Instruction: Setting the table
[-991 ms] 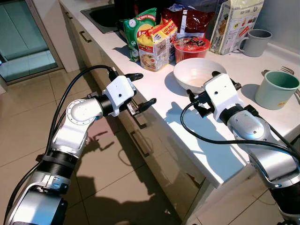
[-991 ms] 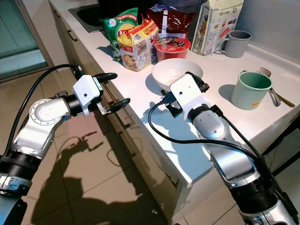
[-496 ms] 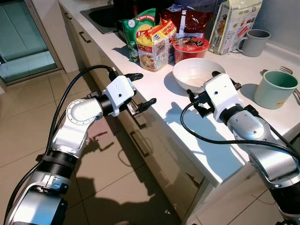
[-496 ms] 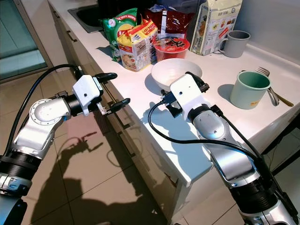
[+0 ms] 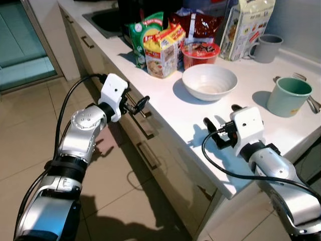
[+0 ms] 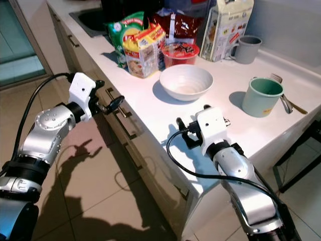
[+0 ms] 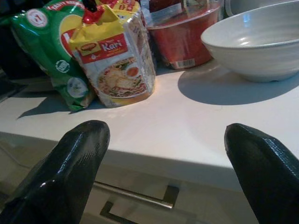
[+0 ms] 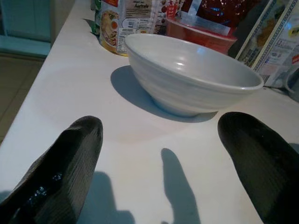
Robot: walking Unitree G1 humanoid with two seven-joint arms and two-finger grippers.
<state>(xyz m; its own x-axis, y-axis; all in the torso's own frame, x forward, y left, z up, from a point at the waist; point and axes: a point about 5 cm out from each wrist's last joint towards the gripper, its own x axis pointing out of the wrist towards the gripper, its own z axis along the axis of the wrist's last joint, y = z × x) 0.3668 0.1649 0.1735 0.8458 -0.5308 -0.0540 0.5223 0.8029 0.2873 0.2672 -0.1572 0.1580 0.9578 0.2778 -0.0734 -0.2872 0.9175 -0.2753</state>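
Bowl [image 5: 209, 82] (white) sat mid-bench [image 5: 175, 113]. Right tool [image 8: 163, 158] hovered open near the bench's front edge, apart from it; left tool [image 7: 163, 154] gaped open off the edge.

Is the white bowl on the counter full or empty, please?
Empty: the white bowl stands upright on the counter, its bare white inside showing.
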